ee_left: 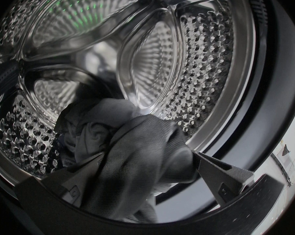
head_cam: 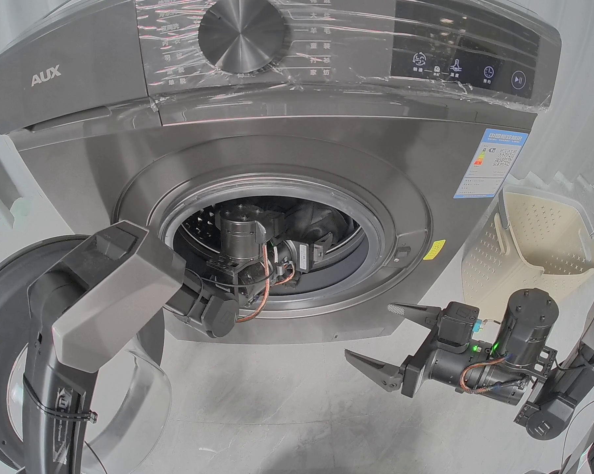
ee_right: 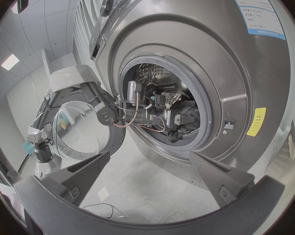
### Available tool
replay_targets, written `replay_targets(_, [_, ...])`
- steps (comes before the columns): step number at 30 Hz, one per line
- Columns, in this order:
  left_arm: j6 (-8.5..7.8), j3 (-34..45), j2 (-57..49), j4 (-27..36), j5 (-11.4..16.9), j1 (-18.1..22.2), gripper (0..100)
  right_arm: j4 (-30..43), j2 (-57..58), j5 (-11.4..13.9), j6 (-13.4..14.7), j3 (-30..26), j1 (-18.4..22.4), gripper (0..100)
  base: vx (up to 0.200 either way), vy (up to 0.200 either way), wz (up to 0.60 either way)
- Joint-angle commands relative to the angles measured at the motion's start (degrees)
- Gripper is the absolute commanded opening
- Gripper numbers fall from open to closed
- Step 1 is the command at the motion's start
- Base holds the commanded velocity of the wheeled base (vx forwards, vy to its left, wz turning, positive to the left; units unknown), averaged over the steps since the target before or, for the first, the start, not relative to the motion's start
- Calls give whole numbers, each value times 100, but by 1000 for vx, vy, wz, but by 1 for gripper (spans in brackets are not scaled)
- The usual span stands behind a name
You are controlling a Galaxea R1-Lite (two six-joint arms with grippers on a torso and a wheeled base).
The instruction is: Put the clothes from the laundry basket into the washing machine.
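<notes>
Inside the washing machine (head_cam: pixel 80 166), dark clothes (ee_left: pixel 134 160) lie in the drum (ee_left: pixel 203 66) between the spread fingers of the left gripper (ee_left: pixel 148 154). We judge this the release; next comes a snag-free withdrawal. The right gripper (head_cam: pixel 369 330), fingers apart, hangs near the laundry basket (head_cam: pixel 547 232). A blue-edged label (head_cam: pixel 491 162) and a yellow sticker (head_cam: pixel 434 249) mark the front.

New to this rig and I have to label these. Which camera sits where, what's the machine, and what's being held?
This is a two-armed robot facing a front-loading washing machine whose door stands open on the robot's left. The head view looks down from the robot's head. The other two views come from a camera on each wrist, looking along that arm's fingers. The left gripper is inside the drum, open, with dark clothes lying between its fingers. The right gripper hangs open and empty outside, near the cream laundry basket beside the machine.
</notes>
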State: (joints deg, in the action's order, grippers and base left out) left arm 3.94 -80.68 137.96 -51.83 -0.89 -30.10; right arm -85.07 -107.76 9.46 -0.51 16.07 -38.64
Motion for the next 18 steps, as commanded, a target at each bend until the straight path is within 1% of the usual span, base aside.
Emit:
replay_targets(1, [-16, -229, 451, 15, -8, 127, 100, -10, -8, 3, -2, 2, -3, 100, 0, 0, 0])
replay_targets(2, [-25, -247, 486, 15, 1, 127, 100, -10, -8, 3, -2, 2, -3, 100, 0, 0, 0])
replay_targets(3, [-25, -273, 504, 24, -8, 136, 0, -10, -8, 3, -2, 2, -3, 100, 0, 0, 0])
replay_targets(12, [11, -739, 794, 77, -16, 241, 0, -19, -8, 3, -2, 10, -12, 100, 0, 0, 0])
replay_targets(13, [37, -1038, 926, 86, -87, 241, 0, -19, -8, 3, -2, 10, -12, 100, 0, 0, 0])
replay_targets(15, [90, -1319, 1057, 95, -263, 268, 0, -28, -8, 3, -2, 19, -12, 100, 0, 0, 0])
replay_targets(16, [134, -1635, 1180, 103, -403, 320, 0, -28, -8, 3, -2, 28, -12, 100, 0, 0, 0])
replay_targets(18, [142, -2057, 1304, 156, -482, 400, 0, -36, -16, 3, -2, 37, -12, 100, 0, 0, 0])
